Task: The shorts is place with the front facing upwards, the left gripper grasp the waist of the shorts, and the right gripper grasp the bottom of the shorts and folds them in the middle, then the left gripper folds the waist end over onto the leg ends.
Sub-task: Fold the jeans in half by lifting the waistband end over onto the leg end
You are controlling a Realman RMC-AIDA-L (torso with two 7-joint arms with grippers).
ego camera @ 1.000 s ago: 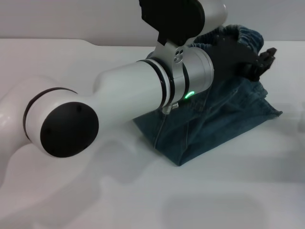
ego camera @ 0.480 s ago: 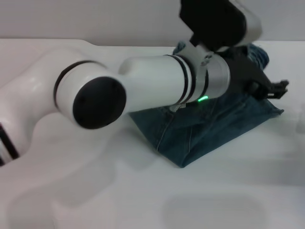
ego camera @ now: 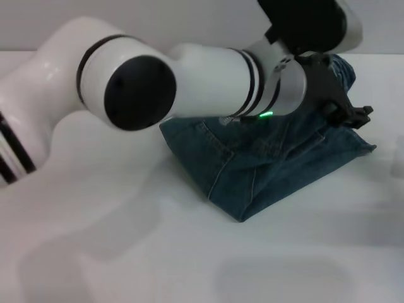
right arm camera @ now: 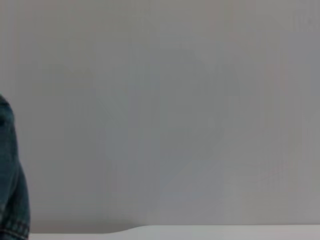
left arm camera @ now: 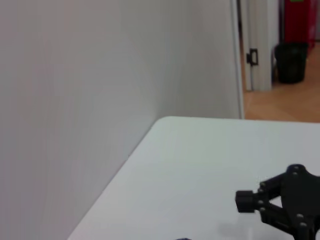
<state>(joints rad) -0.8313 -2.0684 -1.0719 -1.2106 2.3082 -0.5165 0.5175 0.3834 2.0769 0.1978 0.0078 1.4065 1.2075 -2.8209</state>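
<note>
1. The shorts (ego camera: 271, 161) lie on the white table (ego camera: 126, 252), folded into a thick bundle. One corner points toward the robot.
2. The puckered waistband (ego camera: 341, 68) shows at the far side, just behind the arm.
3. The left gripper (ego camera: 353, 115) sits above the far right part of the shorts, at the end of the big white arm (ego camera: 208, 79) with the green light (ego camera: 267, 115).
4. Its black tips stick out past the denim. I cannot tell if the claw is wide, narrow or holding cloth (the arm hides most of it).
5. In the left wrist view, a black claw (left arm camera: 285, 200) shows over the bare table, with no denim seen between its prongs.
6. The right gripper is not in any picture. Its wrist view shows only a wall and a sliver of denim (right arm camera: 10, 190) at the edge.
7. The fold looks almost done, I think, because the cloth is already doubled over.
8. What could go wrong: if a prong is caught in the denim, lifting the arm away could drag the top layer and open the fold again.
9. The arm hangs low over the bundle, so a sideways swing could push the whole pile across the table.
</note>
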